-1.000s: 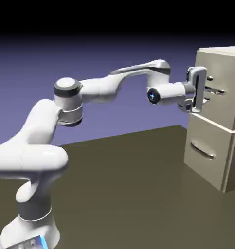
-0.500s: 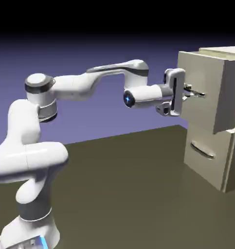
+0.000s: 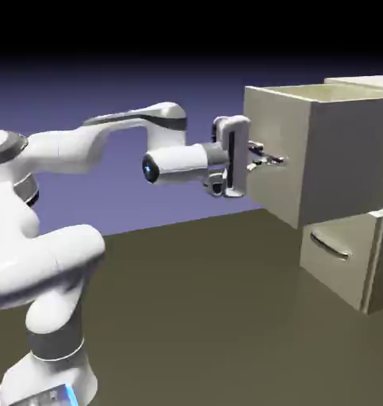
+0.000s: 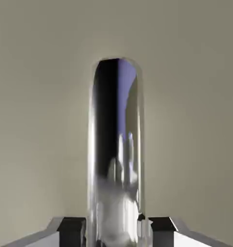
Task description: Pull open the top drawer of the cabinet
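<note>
The white, jointed robot arm point(image 3: 71, 152) reaches toward the exterior view's right, its forearm raised and its white, rounded wrist point(image 3: 178, 161) nearly level, while the white two-finger gripper point(image 4: 117, 232) points forward, its small grey-black fingertips point(image 4: 72, 232) closed on the top drawer's handle.

Plain blue-violet backdrop point(image 3: 186, 178) fading to black above.

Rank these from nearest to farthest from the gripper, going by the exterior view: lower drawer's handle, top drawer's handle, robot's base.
1. Top drawer's handle: nearest, right at the gripper, on the drawer's front.
2. Lower drawer's handle: next, below and to the view's right.
3. Robot's base: farthest, at the view's lower left.
</note>
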Tool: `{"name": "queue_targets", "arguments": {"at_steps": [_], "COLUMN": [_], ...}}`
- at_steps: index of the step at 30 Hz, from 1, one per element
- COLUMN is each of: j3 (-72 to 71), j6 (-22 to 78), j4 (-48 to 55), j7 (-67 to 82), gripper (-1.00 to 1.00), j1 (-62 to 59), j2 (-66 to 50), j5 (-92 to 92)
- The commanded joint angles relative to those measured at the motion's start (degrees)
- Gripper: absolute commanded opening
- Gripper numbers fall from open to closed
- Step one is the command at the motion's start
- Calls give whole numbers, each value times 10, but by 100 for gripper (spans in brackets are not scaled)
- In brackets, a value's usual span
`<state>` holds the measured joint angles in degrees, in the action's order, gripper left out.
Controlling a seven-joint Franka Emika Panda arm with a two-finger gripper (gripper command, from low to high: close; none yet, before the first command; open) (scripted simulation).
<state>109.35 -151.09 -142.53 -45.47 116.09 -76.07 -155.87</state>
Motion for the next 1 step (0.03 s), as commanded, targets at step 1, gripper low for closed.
{"name": "queue_targets", "arguments": {"at_steps": [1], "j3": [7], "j6": [-4], "j4": [-16], "j7": [-1], "gripper": [100], "j1": [21], "j2": [-4], "j5": [5]}}
